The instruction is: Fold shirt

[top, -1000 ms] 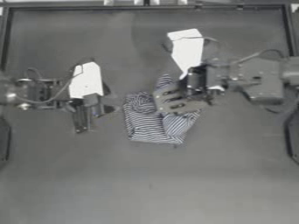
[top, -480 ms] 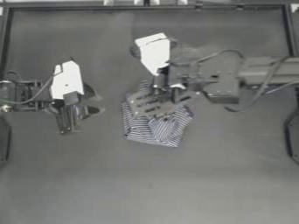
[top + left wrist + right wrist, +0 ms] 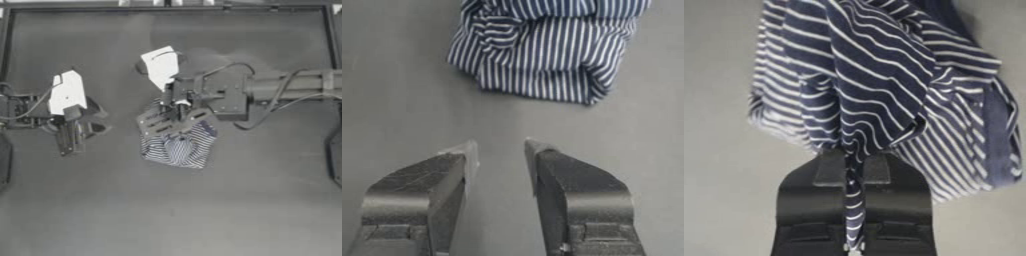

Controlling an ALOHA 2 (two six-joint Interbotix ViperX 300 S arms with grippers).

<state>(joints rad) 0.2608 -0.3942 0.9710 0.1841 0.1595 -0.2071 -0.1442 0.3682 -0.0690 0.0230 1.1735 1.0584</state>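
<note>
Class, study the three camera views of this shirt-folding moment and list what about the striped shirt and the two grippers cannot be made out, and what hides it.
- Shirt, top view: the edge under the right gripper is covered by that arm.
- Shirt, left wrist view: its far part is cut off by the picture's edge.
- Shirt, all views: bunched folds hide sleeves, collar and label.
- Right wrist view: the pinched cloth hides the jaw tips.
- Left gripper: open, clear of the shirt.

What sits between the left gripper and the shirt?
Nothing: only bare table separates the open left gripper from the shirt, clearest in the left wrist view. The right gripper is shut on the shirt.
</note>
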